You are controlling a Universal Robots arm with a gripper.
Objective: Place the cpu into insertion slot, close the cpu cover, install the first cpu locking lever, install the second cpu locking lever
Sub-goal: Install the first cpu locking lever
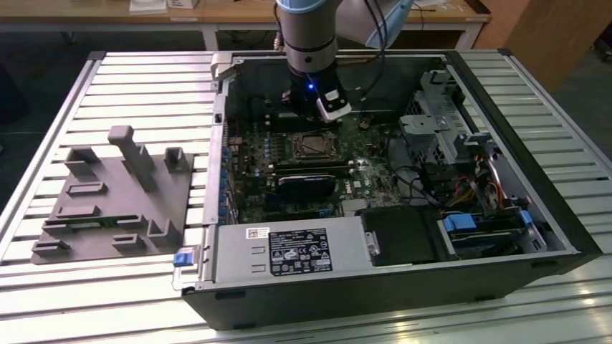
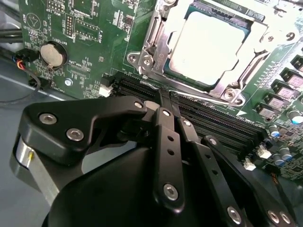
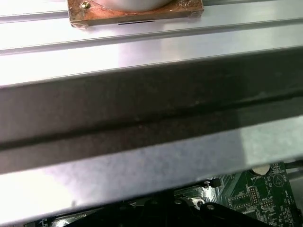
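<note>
The cpu (image 2: 208,42), a pale silver square, lies in the insertion slot (image 1: 311,145) on the green motherboard inside the open computer case. The silvery cpu cover (image 2: 258,45) lies flat around it, its cut-out framing the chip. A thin metal locking lever (image 2: 199,92) runs along the socket edge nearest my gripper. My gripper (image 2: 165,101) is shut, its black fingers pressed together with nothing between them. Its tips sit right at that lever, beside the socket corner. In the exterior view the gripper (image 1: 322,120) hangs just behind the socket.
Black memory slots (image 2: 213,123) run under the fingers, and a coin battery (image 2: 52,54) sits off to one side. A black card (image 1: 306,186), the power supply (image 1: 277,251) and a drive cage (image 1: 449,122) crowd the case. A grey fixture tray (image 1: 110,201) lies at the exterior view's left.
</note>
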